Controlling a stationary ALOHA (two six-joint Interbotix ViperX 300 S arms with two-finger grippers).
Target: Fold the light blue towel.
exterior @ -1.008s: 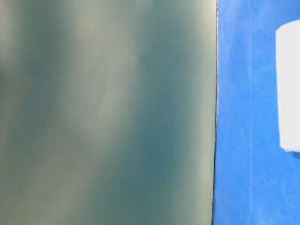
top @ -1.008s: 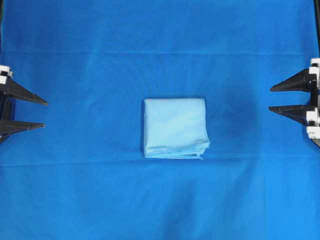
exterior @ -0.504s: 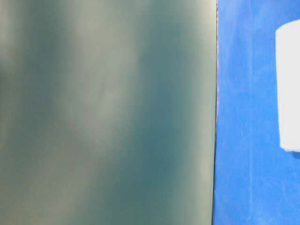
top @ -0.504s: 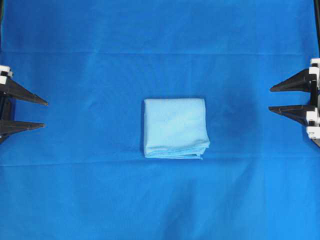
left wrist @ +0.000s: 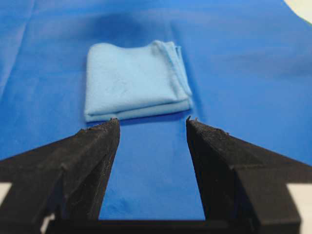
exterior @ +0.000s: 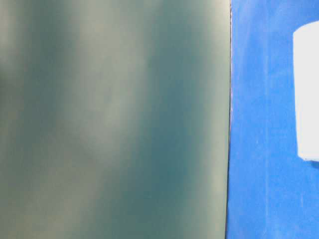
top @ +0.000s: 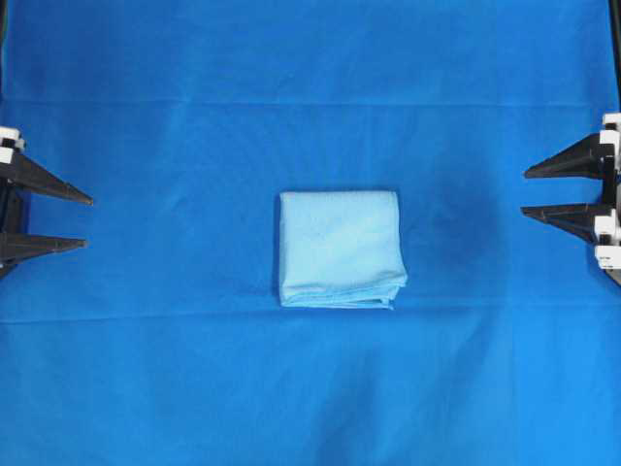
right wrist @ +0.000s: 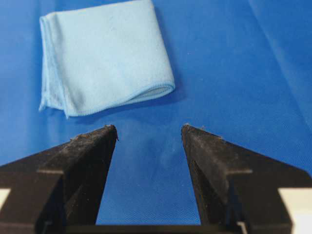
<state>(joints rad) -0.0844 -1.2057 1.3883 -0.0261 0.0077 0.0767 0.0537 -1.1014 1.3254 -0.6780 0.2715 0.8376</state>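
The light blue towel (top: 341,249) lies folded into a small layered square in the middle of the deep blue table covering (top: 310,388). Its stacked loose edges run along the near side in the overhead view. My left gripper (top: 87,222) rests at the far left edge, open and holding nothing, well apart from the towel. My right gripper (top: 524,192) rests at the far right edge, also open with nothing in it. The left wrist view has the towel (left wrist: 134,80) ahead of the left gripper (left wrist: 152,120); in the right wrist view the towel (right wrist: 105,56) sits ahead of the right gripper (right wrist: 149,126).
The table-level view is mostly blocked by a blurred grey-green surface (exterior: 114,119), with a strip of blue covering (exterior: 259,149) and a white object (exterior: 306,89) at its right edge. Faint fold creases cross the covering.
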